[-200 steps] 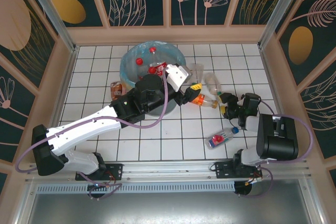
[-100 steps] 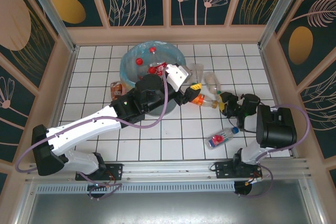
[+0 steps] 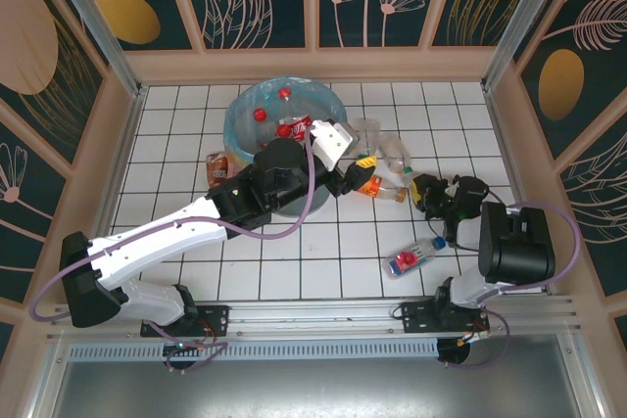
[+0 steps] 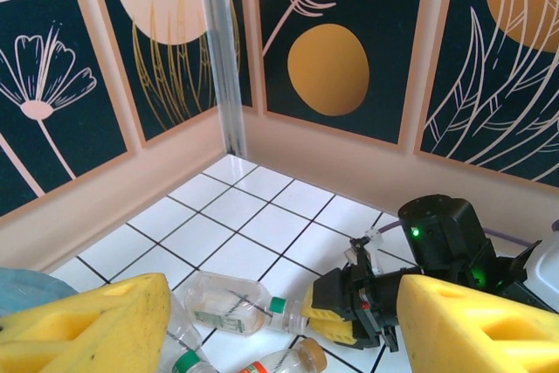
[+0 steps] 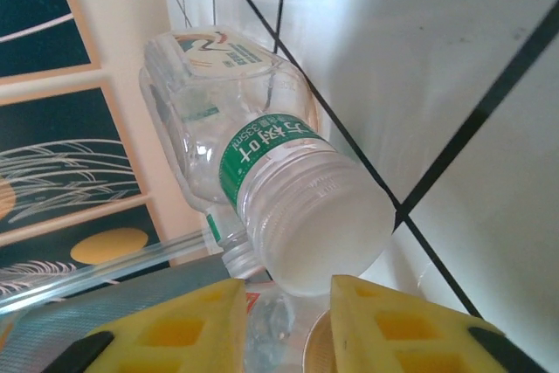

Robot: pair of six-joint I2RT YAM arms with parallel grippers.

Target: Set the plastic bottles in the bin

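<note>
Both claws sit among the loose bottles to the right of the bin.

The bin (image 3: 238,110) stands on the tiled tabletop (image 3: 176,144) with several red-capped bottles (image 3: 260,115) lying inside it. The left arm crosses the bin's near side. The left claw (image 3: 359,171) hangs just right of the bin, its yellow fingers (image 4: 105,325) spread wide with nothing between them, above an orange-labelled bottle (image 3: 380,186). Farther right of the bin, the right claw (image 5: 286,303) is low over the tiles. Its fingers are drawn close with a narrow gap, and I cannot tell whether they pinch anything. A green-labelled bottle (image 5: 279,189) lies on its side just ahead of them. A blue-capped bottle (image 3: 411,258) lies well to the bin's right and nearer the arm bases. A brown-labelled bottle (image 3: 217,168) lies just beside the bin's left wall.
</note>
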